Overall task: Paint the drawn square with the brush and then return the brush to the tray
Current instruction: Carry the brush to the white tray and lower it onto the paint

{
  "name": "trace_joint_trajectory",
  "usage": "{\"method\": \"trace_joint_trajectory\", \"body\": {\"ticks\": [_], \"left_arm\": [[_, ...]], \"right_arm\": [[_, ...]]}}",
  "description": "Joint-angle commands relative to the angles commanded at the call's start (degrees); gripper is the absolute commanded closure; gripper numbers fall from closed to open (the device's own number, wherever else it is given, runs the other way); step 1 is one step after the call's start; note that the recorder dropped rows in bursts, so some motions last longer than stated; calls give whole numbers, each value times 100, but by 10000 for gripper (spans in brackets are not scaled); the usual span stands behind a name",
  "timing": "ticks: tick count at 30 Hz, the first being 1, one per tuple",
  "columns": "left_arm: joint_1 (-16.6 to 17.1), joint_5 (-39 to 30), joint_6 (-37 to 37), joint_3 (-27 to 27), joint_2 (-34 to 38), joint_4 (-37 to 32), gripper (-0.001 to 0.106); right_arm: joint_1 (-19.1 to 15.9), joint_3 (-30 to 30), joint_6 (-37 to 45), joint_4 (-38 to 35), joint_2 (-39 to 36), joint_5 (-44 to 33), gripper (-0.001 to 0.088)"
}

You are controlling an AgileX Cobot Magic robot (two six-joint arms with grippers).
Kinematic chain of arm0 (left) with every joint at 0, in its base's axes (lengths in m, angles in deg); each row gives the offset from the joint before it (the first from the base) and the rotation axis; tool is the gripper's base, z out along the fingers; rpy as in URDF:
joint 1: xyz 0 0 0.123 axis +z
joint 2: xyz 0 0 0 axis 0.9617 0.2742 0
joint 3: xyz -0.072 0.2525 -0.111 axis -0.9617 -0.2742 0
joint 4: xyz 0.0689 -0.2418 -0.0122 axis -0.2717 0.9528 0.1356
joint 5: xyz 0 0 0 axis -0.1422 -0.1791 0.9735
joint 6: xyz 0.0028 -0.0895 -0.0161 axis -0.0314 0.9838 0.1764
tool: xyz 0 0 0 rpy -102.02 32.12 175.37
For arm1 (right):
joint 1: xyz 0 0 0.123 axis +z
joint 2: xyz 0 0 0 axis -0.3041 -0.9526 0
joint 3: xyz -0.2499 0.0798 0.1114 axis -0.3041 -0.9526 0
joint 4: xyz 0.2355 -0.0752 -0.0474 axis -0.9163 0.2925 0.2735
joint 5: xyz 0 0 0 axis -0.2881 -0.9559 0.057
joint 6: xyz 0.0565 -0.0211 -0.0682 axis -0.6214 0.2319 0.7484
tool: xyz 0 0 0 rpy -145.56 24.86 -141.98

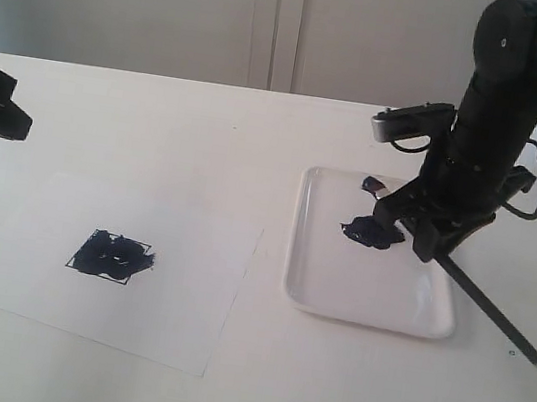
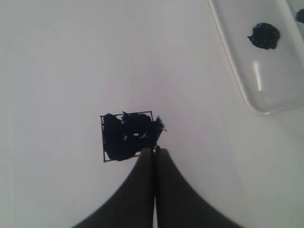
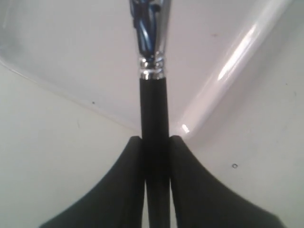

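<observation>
The brush [image 1: 498, 323] is clamped tight in the right gripper [image 1: 431, 239], its front end over the tray [image 1: 366, 292] by the paint blob [image 1: 370, 233], handle trailing toward four o'clock. At the tray's nine o'clock the square [image 1: 111, 255] lies smeared dark on paper [image 1: 169, 323]. The left gripper [image 2: 154, 152] hangs at its ten o'clock, fingers pressed together on nothing.

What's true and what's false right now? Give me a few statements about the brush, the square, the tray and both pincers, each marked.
1. The right pincer is shut on the brush. True.
2. The brush lies loose in the tray. False: the right pincer holds it, with the bristle end over the tray and the handle reaching out past the rim.
3. The square is smeared with dark paint. True.
4. The left pincer is wide open. False: its fingers are pressed together with nothing between them.
5. The tray sits on the paper. False: it sits beside the paper, apart from it.
</observation>
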Motion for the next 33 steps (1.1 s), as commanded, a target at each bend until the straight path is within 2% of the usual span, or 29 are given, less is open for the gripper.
{"method": "trace_joint_trajectory", "body": {"ticks": [5, 9, 13, 16, 19, 22, 31, 33], "left_arm": [[-123, -139, 129, -566, -499, 41, 1053], [-611, -157, 232, -991, -841, 41, 1053], [-1201, 67, 666, -1371, -1093, -73, 1053], [-1609, 285, 1156, -1531, -1234, -507, 1053], [-1897, 374, 1628, -1585, -1339, -953, 1053], [-1999, 440, 1789, -1581, -1361, -1081, 1053], [-1998, 468, 1804, -1581, -1361, -1117, 1053], [-1998, 467, 1815, -1581, -1361, -1117, 1053]], "right_arm": [[0, -2, -105, 0, -257, 72, 868], [0, -13, -244, 0, -437, 255, 868], [0, -77, -485, 220, -503, 281, 868], [0, -218, -888, 657, -540, 413, 868], [-49, -338, -919, 602, -543, 568, 868], [-49, -403, -904, 561, -579, 700, 868], [-49, -403, -945, 561, -796, 1000, 866], [-49, -403, -945, 561, -789, 1027, 833]]}}
